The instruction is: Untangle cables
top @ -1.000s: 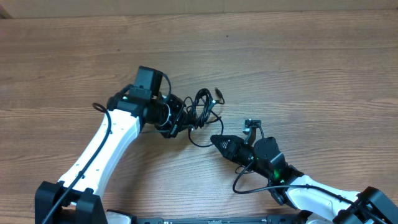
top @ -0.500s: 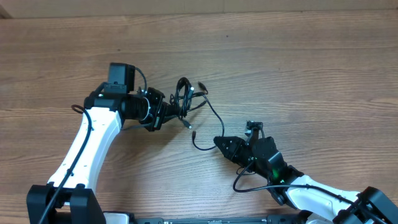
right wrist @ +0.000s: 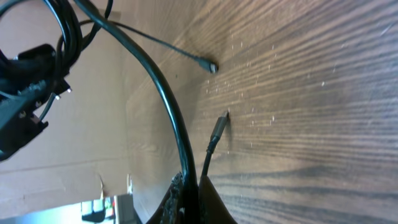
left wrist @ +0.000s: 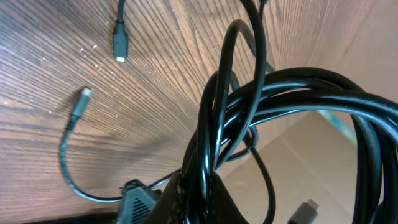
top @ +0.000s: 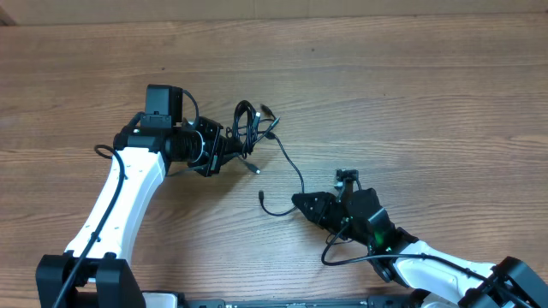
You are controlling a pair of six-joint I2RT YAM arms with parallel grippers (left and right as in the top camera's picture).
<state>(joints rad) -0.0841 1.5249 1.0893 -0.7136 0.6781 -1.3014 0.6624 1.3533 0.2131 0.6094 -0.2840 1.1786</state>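
- Right claw (top: 299,202), nearest the base: jaws pinched fully together on 1 thin black strand (top: 294,171). The right wrist view shows the cord curving up and to the left out of the fingertips.
- Just left of that claw, a short tail ends in a small plug (top: 261,196) lying free on the counter (top: 411,103).
- Mid-field: the strand runs in a slack curve over bare wood up to the bundle. It is not taut.
- Left claw (top: 226,144), farther out: clamped tight on the coiled cables (top: 248,128). Several loops are gathered in 1 bunch, with loose ends sticking out.
- Cannot tell whether the right-hand strand passes inside the left grip or only through the loops.
- Judgement: the step in hand is drawing 1 cord out of the coil.
- To do it well, separate the 2 claws slowly along the strand's own line and low over the counter.
- Watch the loops. If they cinch rather than slide, stop, give slack back and re-grip a different loop.
- Risk: a plug could snag inside the coil.
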